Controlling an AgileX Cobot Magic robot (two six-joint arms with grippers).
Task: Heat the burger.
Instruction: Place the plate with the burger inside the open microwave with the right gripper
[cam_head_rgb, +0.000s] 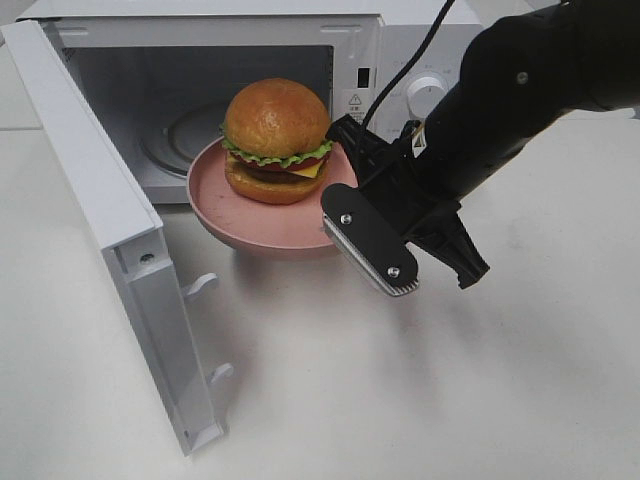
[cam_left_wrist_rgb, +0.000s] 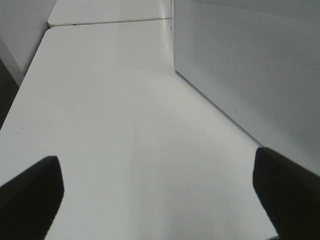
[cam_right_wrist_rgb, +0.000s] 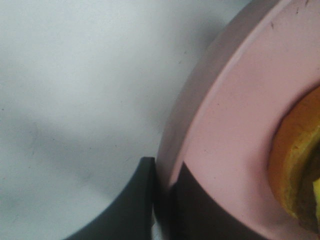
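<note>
1 burger (cam_head_rgb: 277, 140) sits on the round pink plate (cam_head_rgb: 250, 215), just past the tips of the right claw (cam_head_rgb: 342, 190) and close beside them without touching. The claw is pinched nearly shut on the near rim of the plate, 1 finger above the rim and 1 below, so it holds the plate and not the burger. In the right wrist view the claw (cam_right_wrist_rgb: 162, 172) shows 2 dark fingers (cam_right_wrist_rgb: 135, 205) meeting on the pink plate (cam_right_wrist_rgb: 225, 125) edge, with the burger (cam_right_wrist_rgb: 300, 165) further in along the plate.

The burger has 2 glossy golden-brown buns, a green lettuce frill, a red tomato slice, a yellow cheese corner and a dark patty. It stands upright near the middle of the plate.

Beyond the burger from the claw is the open mouth of the white microwave (cam_head_rgb: 400, 40), with its door (cam_head_rgb: 110, 230) swung wide. The plate seems to be held clear of the white table (cam_head_rgb: 420, 400), though the shadow under it makes that hard to confirm.

The right arm's black forearm slopes down behind the claw, wrist tilted toward the plate.

The left claw (cam_left_wrist_rgb: 155, 165) is spread wide and holds nothing. It hangs well above the table beside a perforated white wall (cam_left_wrist_rgb: 250, 75).
</note>
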